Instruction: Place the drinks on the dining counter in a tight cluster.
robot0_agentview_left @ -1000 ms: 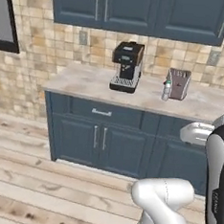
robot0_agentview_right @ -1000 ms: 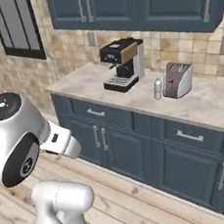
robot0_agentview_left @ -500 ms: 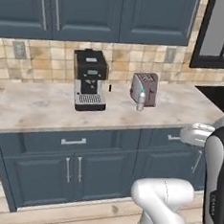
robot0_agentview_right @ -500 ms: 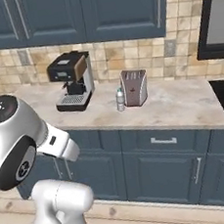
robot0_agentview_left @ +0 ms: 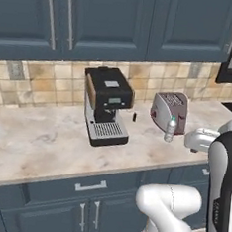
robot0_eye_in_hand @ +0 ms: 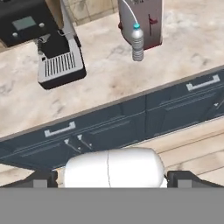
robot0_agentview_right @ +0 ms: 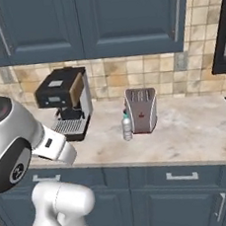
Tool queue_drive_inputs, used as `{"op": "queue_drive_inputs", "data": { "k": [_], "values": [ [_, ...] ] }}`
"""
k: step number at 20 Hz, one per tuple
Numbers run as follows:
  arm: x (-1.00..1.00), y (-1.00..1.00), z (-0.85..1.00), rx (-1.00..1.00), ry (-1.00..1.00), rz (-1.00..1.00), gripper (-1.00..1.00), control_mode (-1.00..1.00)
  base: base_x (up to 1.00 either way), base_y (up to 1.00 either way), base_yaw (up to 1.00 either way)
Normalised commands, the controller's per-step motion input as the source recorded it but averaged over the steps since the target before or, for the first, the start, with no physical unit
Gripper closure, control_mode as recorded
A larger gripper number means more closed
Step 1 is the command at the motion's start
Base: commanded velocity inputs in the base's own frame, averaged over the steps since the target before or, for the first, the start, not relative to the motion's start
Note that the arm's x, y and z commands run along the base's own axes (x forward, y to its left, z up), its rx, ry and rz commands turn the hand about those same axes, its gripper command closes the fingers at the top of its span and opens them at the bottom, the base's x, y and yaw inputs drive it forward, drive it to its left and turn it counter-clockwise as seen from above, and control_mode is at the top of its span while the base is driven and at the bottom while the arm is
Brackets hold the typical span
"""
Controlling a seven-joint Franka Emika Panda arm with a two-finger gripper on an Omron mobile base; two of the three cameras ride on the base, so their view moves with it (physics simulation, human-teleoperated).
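The gripper [robot0_eye_in_hand: 112, 177] hangs low in front of the cabinet, jaws spread wide and empty; its two dark tips show at the bottom of the hand view with nothing between them.

Over the past second the whole scene has slid across both base views. This is travel of the base, not of the objects: the robot has driven along the run of blue cabinets until the appliances stand ahead of it.

Directly beyond the gripper lie the dark blue drawer fronts [robot0_eye_in_hand: 131, 118], then the edge of the beige counter [robot0_agentview_left: 40, 146] with its tiled backsplash. On that counter, ahead and somewhat to one side of the gripper, stands the small clear bottle [robot0_eye_in_hand: 138, 42] [robot0_agentview_left: 171, 129] [robot0_agentview_right: 127, 125], upright, blue cap on, just in front of the silver toaster [robot0_agentview_right: 141, 109], possibly touching it. The black coffee machine [robot0_agentview_left: 107, 105] stands well apart from the bottle, on the other side.

Judgement: the drive has brought one drink within facing distance, but the gripper is well short of it. The bottle is not yet picked up, and the dining counter is elsewhere, so the cluster is unstarted here.
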Motion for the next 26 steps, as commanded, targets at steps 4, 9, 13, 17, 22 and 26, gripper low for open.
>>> {"op": "queue_drive_inputs", "data": {
  "k": [4,9,13,17,22,26],
  "values": [
    [0.00,0.00,0.00,0.00,0.00,0.00,-1.00,1.00,0.65,-0.86,0.00],
    [0.00,0.00,0.00,0.00,0.00,0.00,-1.00,1.00,0.20,-0.81,-0.04],
    [0.00,0.00,0.00,0.00,0.00,0.00,-1.00,1.00,0.44,-0.10,-0.01],
    [0.00,0.00,0.00,0.00,0.00,0.00,-1.00,1.00,0.83,0.51,0.01],
    [0.00,0.00,0.00,0.00,0.00,0.00,-1.00,1.00,0.37,0.95,0.03],
    [0.00,0.00,0.00,0.00,0.00,0.00,-1.00,1.00,0.41,0.40,0.00]
  ]
}}
